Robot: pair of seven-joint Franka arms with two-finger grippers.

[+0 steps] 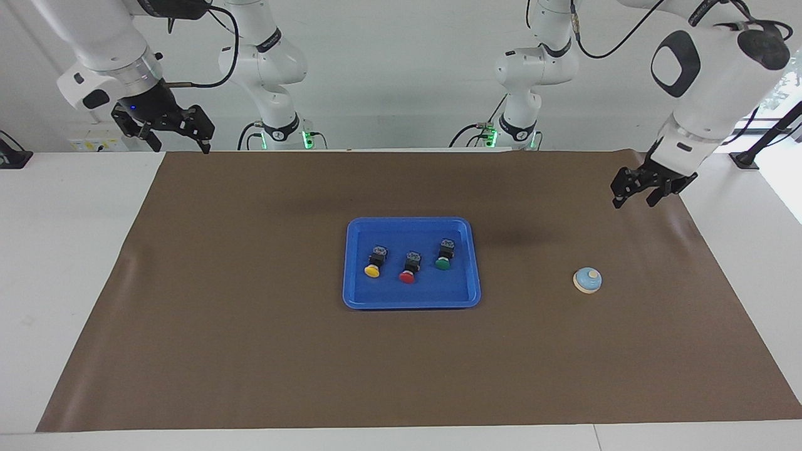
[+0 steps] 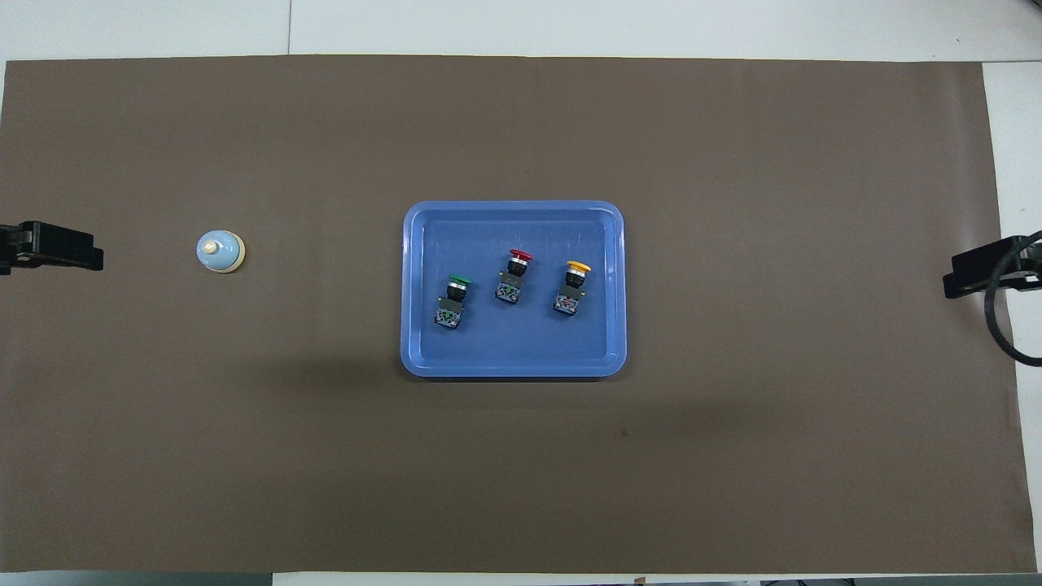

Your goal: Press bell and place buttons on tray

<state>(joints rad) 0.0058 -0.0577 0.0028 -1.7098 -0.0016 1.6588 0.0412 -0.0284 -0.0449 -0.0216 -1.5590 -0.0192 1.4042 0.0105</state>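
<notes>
The blue tray [image 1: 413, 295] lies in the middle of the brown mat; it also shows in the overhead view [image 2: 513, 352]. Three buttons lie in it side by side: yellow [image 1: 374, 263] [image 2: 571, 287], red [image 1: 409, 268] [image 2: 513, 278] and green [image 1: 444, 255] [image 2: 453, 301]. The bell [image 1: 588, 280] [image 2: 221, 251] stands on the mat toward the left arm's end, apart from the tray. My left gripper [image 1: 634, 202] [image 2: 77, 248] is open and empty, raised over the mat's edge beside the bell. My right gripper [image 1: 178, 145] [image 2: 969, 273] is open and empty, raised over the mat's edge at the right arm's end.
The brown mat [image 1: 250, 326] covers most of the white table [image 1: 69, 250]. Both arm bases stand at the table's robot end.
</notes>
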